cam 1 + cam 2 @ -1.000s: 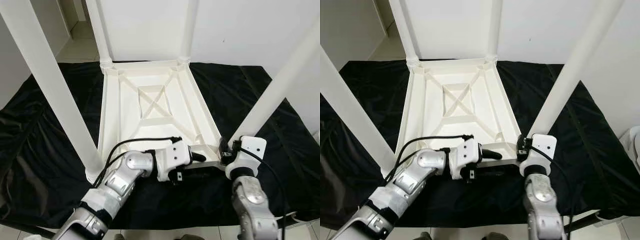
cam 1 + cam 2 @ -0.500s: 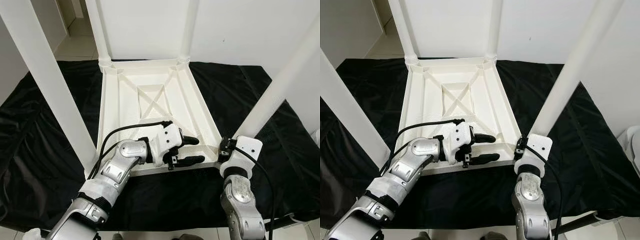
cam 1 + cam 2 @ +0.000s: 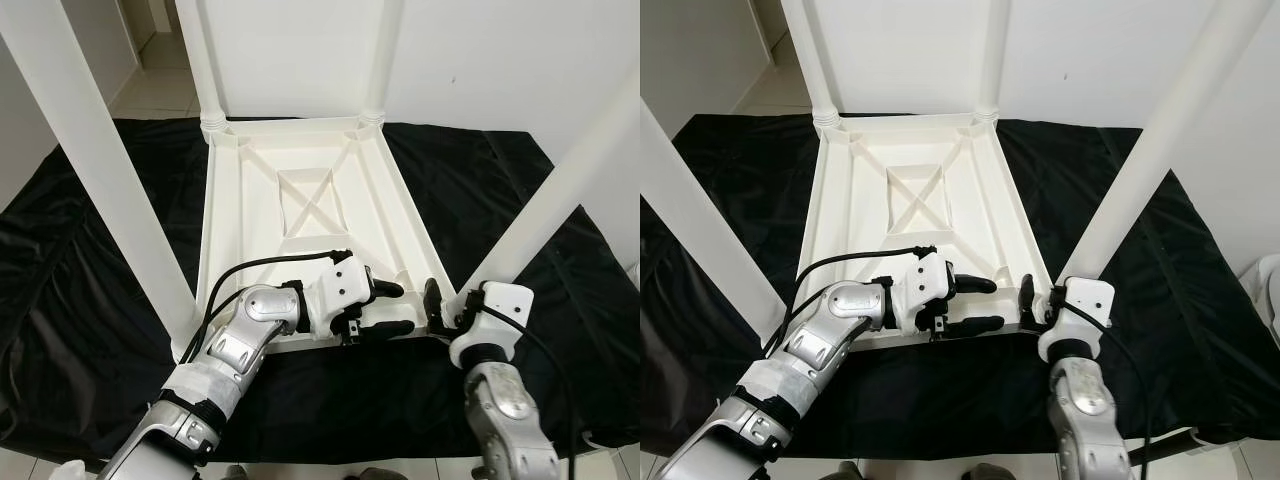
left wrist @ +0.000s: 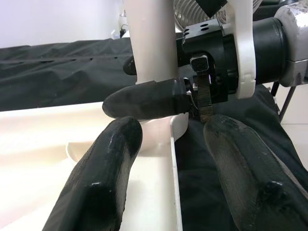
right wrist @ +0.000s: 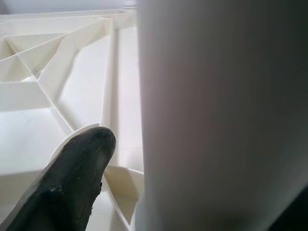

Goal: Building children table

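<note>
Left eye view looks down on a white plastic table (image 3: 300, 215) lying upside down on a black cloth (image 3: 90, 290), its ribbed underside facing up with a crossed brace in the middle. Four white legs stand up from its corners: two thin ones at the far end against the white wall (image 3: 300, 50), and two that rise close past the camera, the near left leg (image 3: 100, 170) and the near right leg (image 3: 560, 190).

Both arms reach to the table's near edge. The left gripper (image 3: 385, 308) lies across the near rim with its two black fingers spread apart. One finger (image 3: 385, 289) sits over the inside of the tray-like underside and the other runs along the outer side of the rim. The left wrist view confirms this: the rim wall passes between the two fingers (image 4: 103, 173), which hold nothing, and just beyond them stands the base of the near right leg with the other arm's wrist right behind it.

The right gripper (image 3: 1040, 300) is at the base of the near right leg, at the table's near right corner. One black finger (image 3: 1026, 296) stands on the inner side of the leg. The right wrist view shows that finger (image 5: 72, 178) beside the leg, with a narrow gap between them; the second finger is hidden, so I cannot tell whether this gripper clamps the leg.
</note>
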Robot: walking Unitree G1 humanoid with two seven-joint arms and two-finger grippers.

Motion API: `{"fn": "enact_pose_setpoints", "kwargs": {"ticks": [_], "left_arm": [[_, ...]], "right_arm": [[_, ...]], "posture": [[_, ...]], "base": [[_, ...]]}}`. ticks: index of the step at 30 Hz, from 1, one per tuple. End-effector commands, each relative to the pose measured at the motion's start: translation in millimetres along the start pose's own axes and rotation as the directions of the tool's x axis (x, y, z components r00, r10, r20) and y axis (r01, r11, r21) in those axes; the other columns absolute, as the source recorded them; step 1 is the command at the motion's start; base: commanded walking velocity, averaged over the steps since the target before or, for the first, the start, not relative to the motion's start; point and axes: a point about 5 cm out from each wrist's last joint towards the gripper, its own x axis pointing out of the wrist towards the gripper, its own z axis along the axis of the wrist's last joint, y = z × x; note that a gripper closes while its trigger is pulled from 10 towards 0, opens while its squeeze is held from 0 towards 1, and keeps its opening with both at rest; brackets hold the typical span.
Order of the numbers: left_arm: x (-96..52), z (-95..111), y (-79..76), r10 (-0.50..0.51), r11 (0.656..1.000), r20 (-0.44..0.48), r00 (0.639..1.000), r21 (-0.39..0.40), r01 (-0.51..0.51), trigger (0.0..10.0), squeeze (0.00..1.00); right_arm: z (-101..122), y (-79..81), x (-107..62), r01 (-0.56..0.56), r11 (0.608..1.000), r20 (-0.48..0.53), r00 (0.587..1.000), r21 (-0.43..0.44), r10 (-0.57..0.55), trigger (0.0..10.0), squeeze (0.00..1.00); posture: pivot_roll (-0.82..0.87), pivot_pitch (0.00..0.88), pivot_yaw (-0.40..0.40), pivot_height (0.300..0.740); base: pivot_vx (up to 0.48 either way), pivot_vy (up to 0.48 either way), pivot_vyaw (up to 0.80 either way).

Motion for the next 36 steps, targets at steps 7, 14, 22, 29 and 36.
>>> {"fn": "enact_pose_setpoints", "kwargs": {"ticks": [7,14,22,29,36], "left_arm": [[0.6,0,-7.6,-0.019,1.0,-0.003,1.0,0.009,0.019,10.0,0.0],[0.5,0,-10.2,-0.024,1.0,-0.004,1.0,0.012,0.024,10.0,0.0],[-0.3,1,-11.5,-0.018,1.0,-0.004,1.0,0.006,0.018,10.0,0.0],[-0.5,2,-11.3,-0.014,1.0,-0.005,1.0,0.005,0.014,10.0,0.0],[0.1,3,-10.2,-0.013,1.0,-0.006,1.0,0.005,0.013,10.0,0.0]], "right_arm": [[11,-30.6,0.2,-0.176,0.979,0.008,0.984,-0.102,0.177,10.0,0.0],[13,-33.9,1.1,-0.273,0.953,-0.022,0.962,-0.131,0.273,10.0,0.0],[8,-29.5,-1.0,-0.404,0.902,-0.084,0.915,-0.152,0.396,0.0,0.0],[5,-30.1,-2.0,-0.425,0.895,-0.095,0.905,-0.133,0.415,0.0,0.0],[8,-29.9,-1.3,-0.393,0.914,-0.072,0.919,-0.102,0.388,10.0,0.0]], "posture": [[-0.08,0.0,-0.007,0.74],[-0.07,0.0,-0.009,0.74],[-0.06,0.0,-0.012,0.74],[-0.06,0.0,-0.009,0.74],[-0.07,0.0,-0.004,0.74]], "base": [[0.0,0.0,0.0],[0.0,0.0,0.0],[0.0,0.0,0.0],[0.0,0.0,0.0],[0.0,0.0,0.0]]}}
